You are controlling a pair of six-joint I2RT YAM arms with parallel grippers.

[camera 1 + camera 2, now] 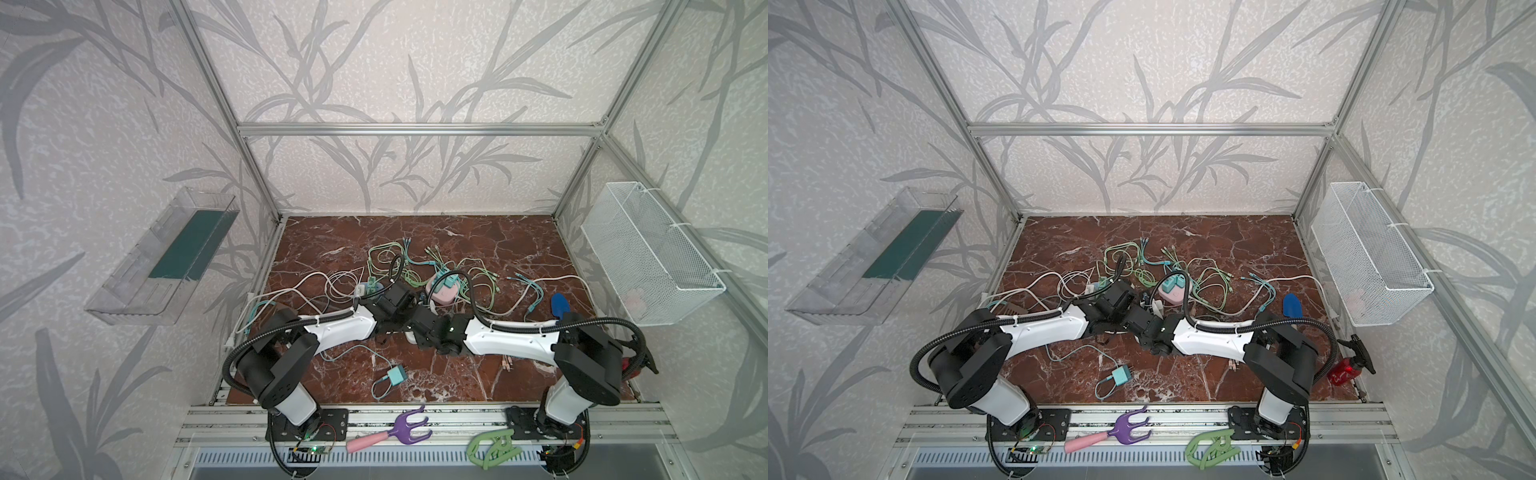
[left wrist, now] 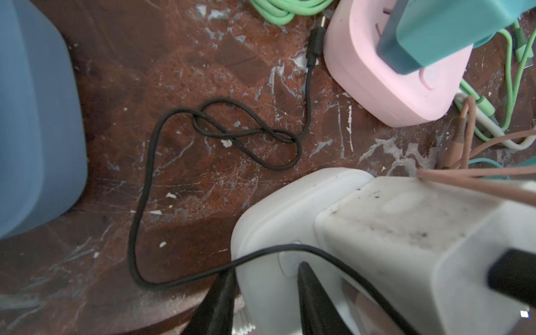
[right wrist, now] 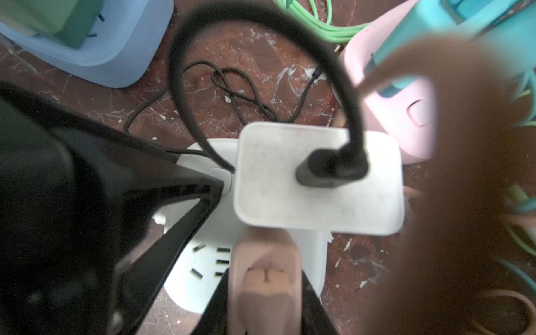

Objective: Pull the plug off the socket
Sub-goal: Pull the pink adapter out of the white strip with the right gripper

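Right wrist view: right pincer [image 3: 264, 285] clamps the dusty-pink plastic plug [image 3: 266, 261] for pulling; left pincer [image 2: 265, 275] nips the white cube socket [image 3: 203, 261], apparently bracing it.

There are three cube-shaped plastic socket blocks: one pink socket block [image 3: 385, 133], one pale blue socket block [image 3: 116, 58] and one white socket block [image 3: 208, 226]. At least five plugs show: one green plug [image 3: 66, 20], one teal plug [image 3: 435, 23], one white charger plug [image 3: 275, 188] and one pinkish-brown plug [image 3: 265, 261] seated in the blocks, plus one loose teal plug [image 1: 395, 374]. There is also one purple-and-pink toy fork [image 1: 392, 434], one green plastic hanger [image 1: 494, 446], one white wire basket [image 1: 648, 257] and one clear plastic bin [image 1: 124, 282].
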